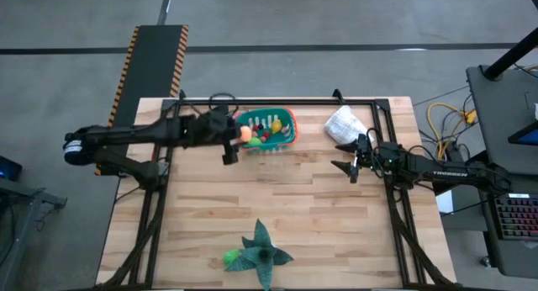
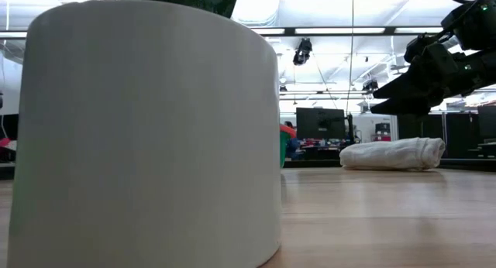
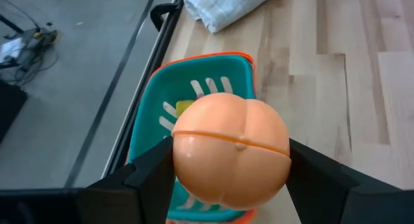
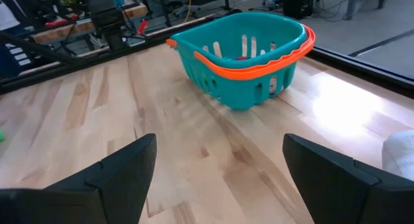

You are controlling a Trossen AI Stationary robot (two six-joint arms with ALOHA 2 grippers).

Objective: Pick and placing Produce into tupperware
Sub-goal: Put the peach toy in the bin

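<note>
Produce comes first: we see a smooth orange fruit (image 3: 231, 151) with a raised seam around it, clamped between the two dark fingers (image 3: 145, 175) of the left pincer (image 1: 238, 145). That pincer grips it from both sides, and the fruit hangs above the tupperware (image 1: 286, 121), over the end of the tub nearest the left arm. The tupperware is a teal tub with an orange-red rim and white slot marks, standing on the bench (image 1: 277, 198) close to its far edge. Inside it we make out several small pieces (image 1: 267, 131) in yellow, green and red. In the right wrist view the tub (image 4: 246, 59) stands upright with its slotted wall facing us and something red showing through the slots.

Beside the tupperware, toward the right arm, lies a wrinkled white cloth (image 1: 344, 123), apart from the tub. Just in front of that cloth, the right pincer (image 1: 348, 156) hovers above the bench with its fingers (image 4: 123, 175) spread wide and nothing between them.

Well away from the tupperware, near the front edge of the bench, sits a dark green leafy thing (image 1: 263, 251) with a small light green piece (image 1: 231, 258) touching it. In the low view a white cylinder (image 2: 147, 136) fills most of the foreground.
</note>
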